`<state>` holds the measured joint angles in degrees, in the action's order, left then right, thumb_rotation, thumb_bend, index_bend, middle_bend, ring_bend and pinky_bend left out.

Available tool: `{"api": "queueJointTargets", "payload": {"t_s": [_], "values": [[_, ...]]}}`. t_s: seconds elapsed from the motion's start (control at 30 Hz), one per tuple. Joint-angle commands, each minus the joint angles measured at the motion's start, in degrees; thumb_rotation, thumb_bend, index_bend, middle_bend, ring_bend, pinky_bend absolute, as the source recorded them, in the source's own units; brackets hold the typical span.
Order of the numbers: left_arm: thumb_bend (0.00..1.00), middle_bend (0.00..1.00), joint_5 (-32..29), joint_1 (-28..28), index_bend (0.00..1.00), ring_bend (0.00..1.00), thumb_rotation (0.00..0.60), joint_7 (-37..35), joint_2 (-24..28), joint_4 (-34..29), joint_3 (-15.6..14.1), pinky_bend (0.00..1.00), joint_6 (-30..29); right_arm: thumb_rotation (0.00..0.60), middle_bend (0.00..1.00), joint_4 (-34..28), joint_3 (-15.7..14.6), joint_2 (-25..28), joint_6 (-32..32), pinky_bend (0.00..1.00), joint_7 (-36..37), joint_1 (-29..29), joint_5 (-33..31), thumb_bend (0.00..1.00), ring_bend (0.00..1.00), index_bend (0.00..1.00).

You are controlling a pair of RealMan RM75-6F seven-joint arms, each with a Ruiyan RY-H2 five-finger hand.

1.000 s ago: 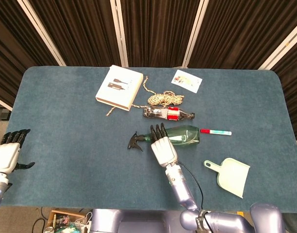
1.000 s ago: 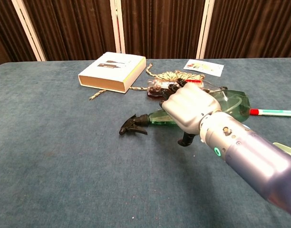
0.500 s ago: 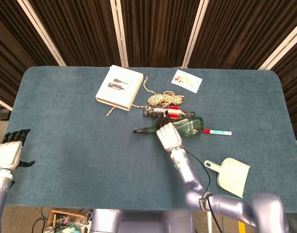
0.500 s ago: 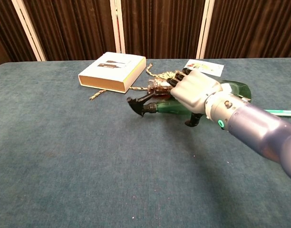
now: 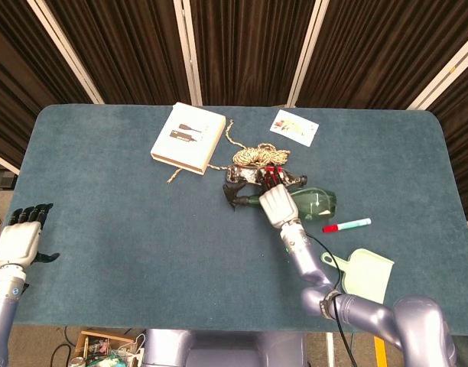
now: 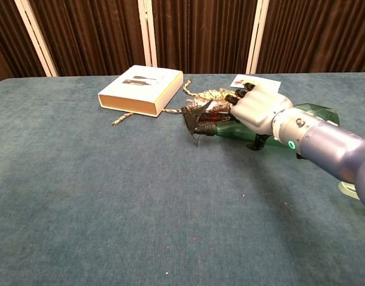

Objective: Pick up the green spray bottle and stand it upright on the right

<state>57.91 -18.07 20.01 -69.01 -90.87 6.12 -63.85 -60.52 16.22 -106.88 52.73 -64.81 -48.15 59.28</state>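
The green spray bottle lies on its side in the grip of my right hand, still on the blue table. Its black trigger head points left and its base points right. The hand wraps the bottle near the neck and hides its middle. My left hand hovers at the table's far left edge, fingers apart, holding nothing; the chest view does not show it.
Behind the bottle lie a clear bottle with a red label, a coil of rope, a white box and a card. A red and teal marker and a pale green dustpan sit at the right.
My right hand closed on the spray bottle and moved it right and back. The nozzle swung round. The marker was nudged and now lies tilted. The left hand barely moved.
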Motion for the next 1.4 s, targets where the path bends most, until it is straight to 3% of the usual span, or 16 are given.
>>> {"api": "queueJointTargets", "payload": {"t_s": [0.03,0.23,0.57,0.77,1.0,1.4], "values": [[0.03,0.06,0.11,-0.14,0.07,0.04,0.600,0.05,-0.04,-0.14,-0.08,0.00,0.04,0.600,0.09,1.66,-1.07,-0.15,2.92,0.10,4.00,-0.09,3.69,0.58,0.00,0.89],[0.03,0.06,1.05,-0.26,0.07,0.04,0.600,-0.52,0.19,-0.73,-0.34,0.00,-0.03,0.600,0.10,0.23,-1.50,1.29,8.23,0.11,6.22,0.10,8.09,0.59,0.00,0.90],[0.03,0.06,4.75,0.50,0.06,0.04,0.600,-3.48,1.71,-2.54,-1.16,0.00,-1.34,0.600,0.10,-13.88,2.37,7.25,17.90,0.11,14.67,1.99,12.61,0.57,0.00,0.89],[0.03,0.06,6.25,0.82,0.06,0.04,0.600,-5.24,2.52,-3.02,-1.58,0.00,-1.49,0.600,0.10,-23.34,8.18,11.24,22.83,0.11,26.51,3.63,13.34,0.56,0.00,0.89],[0.03,0.06,7.67,1.14,0.06,0.04,0.600,-7.02,3.29,-3.18,-1.92,0.00,-1.74,0.600,0.09,-31.46,14.70,14.83,25.59,0.11,40.85,6.55,9.85,0.56,0.00,0.89],[0.03,0.06,8.51,0.81,0.06,0.04,0.600,-7.28,3.16,-2.93,-2.41,0.00,-1.16,0.600,0.08,-36.33,15.33,17.42,28.81,0.09,63.31,15.14,6.76,0.57,0.00,0.87]]}}
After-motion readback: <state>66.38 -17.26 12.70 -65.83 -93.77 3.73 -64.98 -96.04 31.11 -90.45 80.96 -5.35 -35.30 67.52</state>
